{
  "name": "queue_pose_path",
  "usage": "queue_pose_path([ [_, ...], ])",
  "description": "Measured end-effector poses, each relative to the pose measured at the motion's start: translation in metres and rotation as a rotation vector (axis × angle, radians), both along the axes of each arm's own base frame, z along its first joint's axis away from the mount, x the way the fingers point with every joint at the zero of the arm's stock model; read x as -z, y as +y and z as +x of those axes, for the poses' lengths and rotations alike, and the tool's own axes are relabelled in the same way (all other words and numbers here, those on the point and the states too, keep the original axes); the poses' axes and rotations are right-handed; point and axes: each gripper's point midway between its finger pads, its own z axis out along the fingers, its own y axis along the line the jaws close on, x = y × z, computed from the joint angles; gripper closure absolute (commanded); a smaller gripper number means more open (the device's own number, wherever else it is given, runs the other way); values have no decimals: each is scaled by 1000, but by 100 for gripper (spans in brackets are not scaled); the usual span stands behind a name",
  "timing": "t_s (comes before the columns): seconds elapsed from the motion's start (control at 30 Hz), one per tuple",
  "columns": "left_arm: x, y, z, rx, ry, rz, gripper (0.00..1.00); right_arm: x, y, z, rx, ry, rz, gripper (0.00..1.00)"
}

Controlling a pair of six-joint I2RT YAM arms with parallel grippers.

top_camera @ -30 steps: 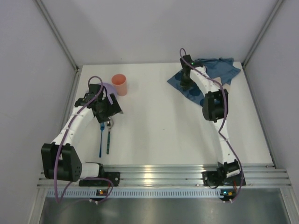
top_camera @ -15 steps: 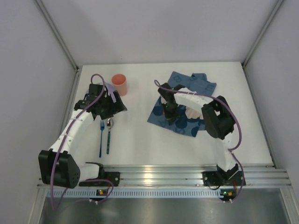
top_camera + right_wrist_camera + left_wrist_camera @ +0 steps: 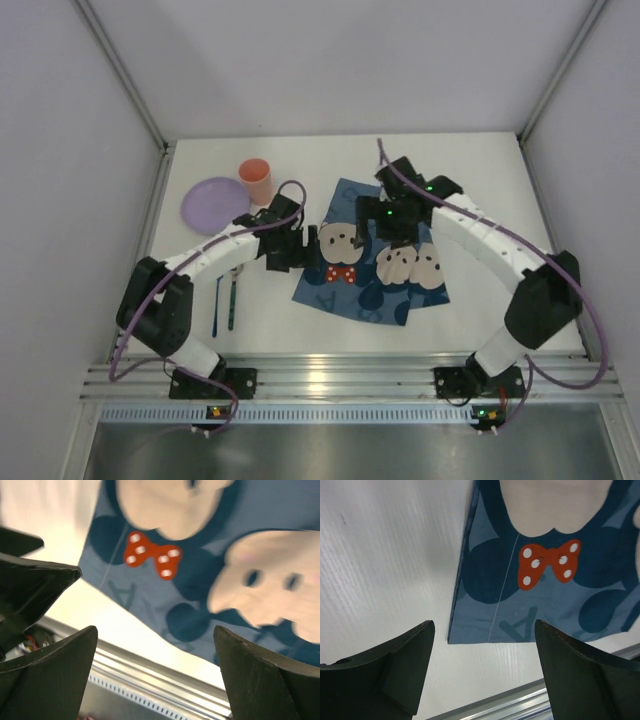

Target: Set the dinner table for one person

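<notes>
The dinner table (image 3: 500, 290) is a white top. On its middle a blue cartoon placemat (image 3: 368, 262) lies with a fold still in its right part. My left gripper (image 3: 311, 246) stands open at the mat's left edge with nothing between its fingers. In the left wrist view the gripper (image 3: 484, 626) hovers over the placemat's (image 3: 545, 595) near corner and the bare table (image 3: 385, 555). My right gripper (image 3: 393, 234) hangs open over the mat's far middle, holding nothing. In the right wrist view the gripper (image 3: 155, 630) is above the placemat (image 3: 200, 575).
A purple plate (image 3: 212, 204) and an orange cup (image 3: 256, 181) stand at the far left. A blue fork (image 3: 216, 303) and a spoon (image 3: 232, 298) lie side by side near the left front. A metal rail (image 3: 340, 375) runs along the near edge.
The right gripper dragged the placemat from the far right corner to the middle and opened off it. The left arm swung right to the mat's edge, uncovering the purple plate.
</notes>
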Motion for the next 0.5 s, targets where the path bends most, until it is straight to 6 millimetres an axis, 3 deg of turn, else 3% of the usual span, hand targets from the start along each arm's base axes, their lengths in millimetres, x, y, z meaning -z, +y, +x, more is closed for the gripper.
queue_pose_path([
  [0.07,25,-5,-4,19,54,53,15,-15,-39,11,96,-51,21,0],
  [0.13,43,-6,-4,25,93,101,16,-15,-82,16,202,-69,13,0],
  [0.27,58,-14,25,20,94,169,17,13,-163,18,419,1,-40,0],
  [0.37,54,-27,58,28,40,184,17,32,-188,10,474,57,-70,0],
  [0.5,48,-38,91,39,-15,203,18,40,-191,11,458,81,-64,0],
])
